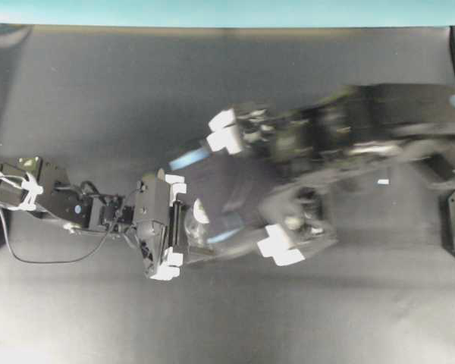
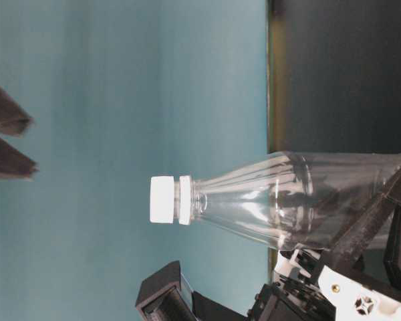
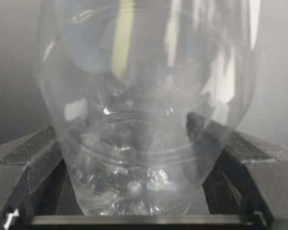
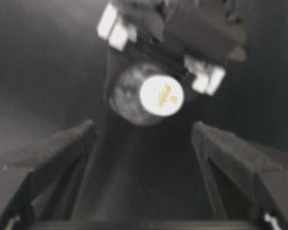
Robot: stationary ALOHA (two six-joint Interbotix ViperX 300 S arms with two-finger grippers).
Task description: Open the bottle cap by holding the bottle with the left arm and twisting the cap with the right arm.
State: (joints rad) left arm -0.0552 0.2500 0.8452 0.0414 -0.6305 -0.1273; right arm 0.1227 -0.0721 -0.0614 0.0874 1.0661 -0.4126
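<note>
Dark grey table (image 1: 98,98), teal wall (image 1: 212,11) along top. Left gripper (image 1: 169,227) clamps bottle (image 2: 287,197); right gripper (image 1: 254,193) spread wide, empty, above cap (image 4: 161,95).

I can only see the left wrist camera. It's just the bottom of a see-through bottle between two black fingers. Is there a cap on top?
Observer: Yes. The table-level view shows a white cap sitting on the neck of the bottle.
Operator: Is the other arm grabbing it?
Observer: No. The right end effector is open with its fingers spread wide. The cap shows beyond the gap between them, and nothing touches it.
Operator: Is anything written on the cap?
Observer: The right wrist view shows a small yellowish mark on its top, but it's too blurry to read.
</note>
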